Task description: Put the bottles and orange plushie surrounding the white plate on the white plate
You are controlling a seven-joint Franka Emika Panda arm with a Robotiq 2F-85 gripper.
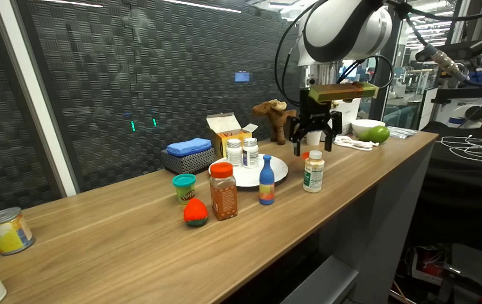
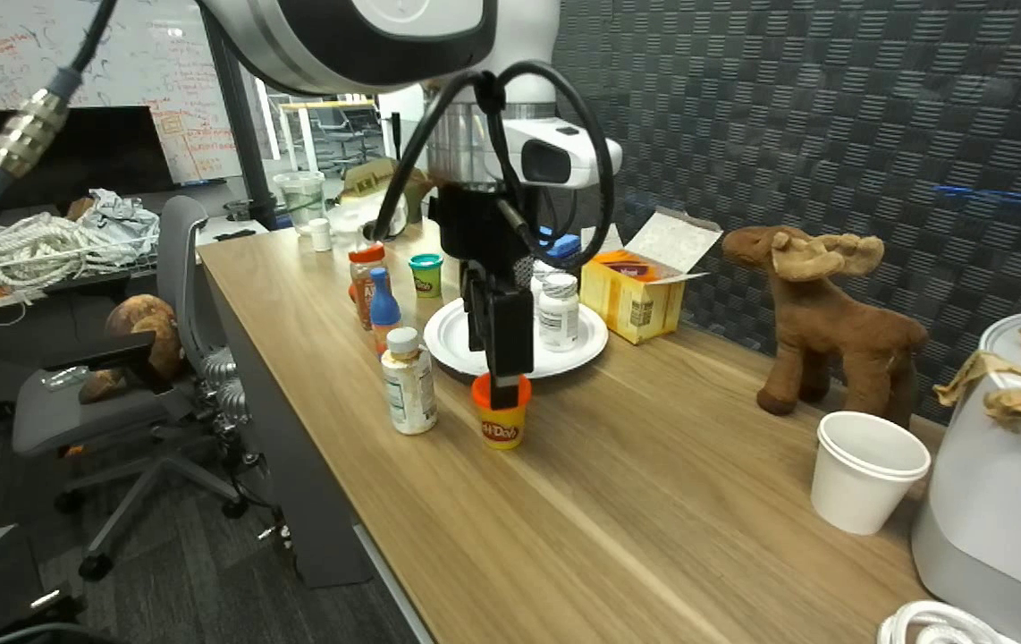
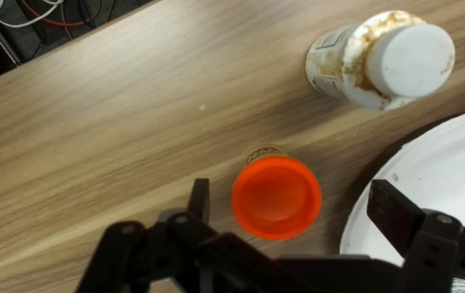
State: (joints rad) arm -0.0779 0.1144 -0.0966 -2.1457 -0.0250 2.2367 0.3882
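The white plate bears two white bottles standing upright. Around it stand a white-capped bottle, a blue bottle and an orange-lidded brown bottle. The orange plushie lies beside the brown bottle, mostly hidden behind it in an exterior view. My gripper is open and empty, pointing down above an orange-lidded Play-Doh tub. In the wrist view the tub's lid lies between the fingertips, and one finger overlaps the plate's edge.
A teal-lidded Play-Doh tub stands near the plate. Behind the plate are an open yellow box and a patterned box with blue cloth. A moose plushie and white cups stand farther along. The table's front edge drops off.
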